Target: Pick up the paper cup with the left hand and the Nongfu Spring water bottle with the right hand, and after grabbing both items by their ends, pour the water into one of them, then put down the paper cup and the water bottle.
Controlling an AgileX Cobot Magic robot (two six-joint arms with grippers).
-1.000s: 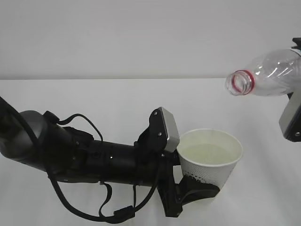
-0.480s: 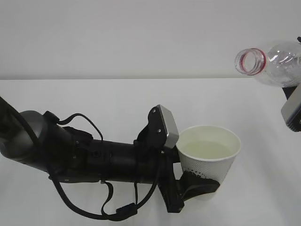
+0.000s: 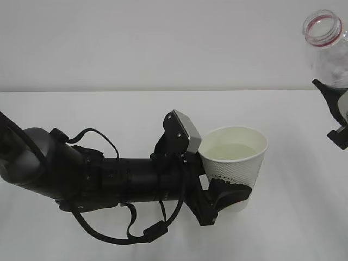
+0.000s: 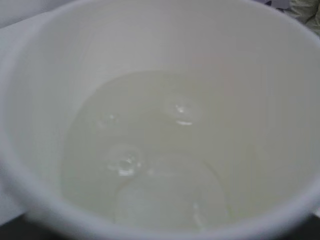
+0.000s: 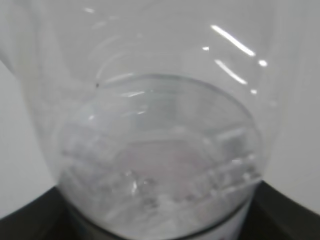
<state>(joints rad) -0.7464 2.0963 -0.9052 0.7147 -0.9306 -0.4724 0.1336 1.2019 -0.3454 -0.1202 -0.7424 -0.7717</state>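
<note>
White paper cup (image 3: pixel 235 163) holds water (image 4: pixel 150 155), clamped low by left gripper (image 3: pixel 225 198) above table (image 3: pixel 109 114). Right gripper (image 3: pixel 334 117) grips Nongfu Spring water bottle (image 3: pixel 329 46), mouth up (far right). Risk: jolt at set-down slops water; soft wall may buckle.

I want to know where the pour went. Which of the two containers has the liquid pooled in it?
The paper cup in the left gripper: it holds pale liquid. The water bottle looks mostly drained.
</note>
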